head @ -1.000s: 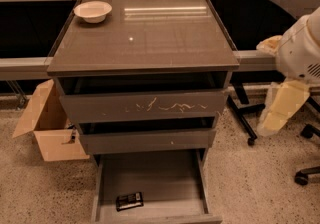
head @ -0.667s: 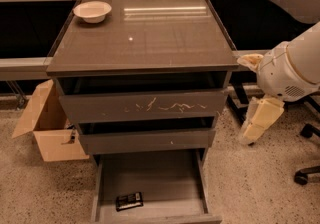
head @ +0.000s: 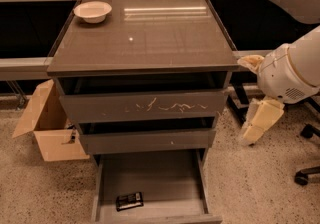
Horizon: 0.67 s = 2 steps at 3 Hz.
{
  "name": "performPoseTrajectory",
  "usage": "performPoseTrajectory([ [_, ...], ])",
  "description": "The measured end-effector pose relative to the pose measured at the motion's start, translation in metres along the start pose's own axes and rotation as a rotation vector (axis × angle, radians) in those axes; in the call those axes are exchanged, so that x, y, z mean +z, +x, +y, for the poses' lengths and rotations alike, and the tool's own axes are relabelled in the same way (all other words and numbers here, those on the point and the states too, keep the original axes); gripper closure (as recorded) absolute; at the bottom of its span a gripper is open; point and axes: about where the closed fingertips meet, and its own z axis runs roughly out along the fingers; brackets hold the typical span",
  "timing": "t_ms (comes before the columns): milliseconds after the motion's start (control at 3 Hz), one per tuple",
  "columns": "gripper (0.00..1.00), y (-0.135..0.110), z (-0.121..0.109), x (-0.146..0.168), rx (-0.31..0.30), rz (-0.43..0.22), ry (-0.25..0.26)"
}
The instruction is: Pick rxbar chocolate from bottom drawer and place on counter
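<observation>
The rxbar chocolate (head: 129, 200), a small black packet, lies flat at the front left of the bottom drawer (head: 165, 175), which is pulled open. The counter (head: 150, 38) is the glossy grey-brown top of the cabinet. My gripper (head: 260, 120) hangs pointing down to the right of the cabinet, level with the middle drawer. It is well above and to the right of the packet and holds nothing. My white arm (head: 292, 70) comes in from the right edge.
A white bowl (head: 93, 11) stands at the counter's back left corner. The scratched top drawer (head: 145, 105) and the middle drawer (head: 145, 140) are closed. An open cardboard box (head: 47, 125) sits left of the cabinet. Chair wheels (head: 305, 173) stand at the right.
My arm and gripper have moved left and down, closer to the cabinet's right side. The packet and the drawers have not moved.
</observation>
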Motion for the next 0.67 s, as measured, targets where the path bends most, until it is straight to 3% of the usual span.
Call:
performPoseTrajectory([
  [667, 0.00, -0.008, 0.018, 0.108, -0.018, -0.179, -0.111],
])
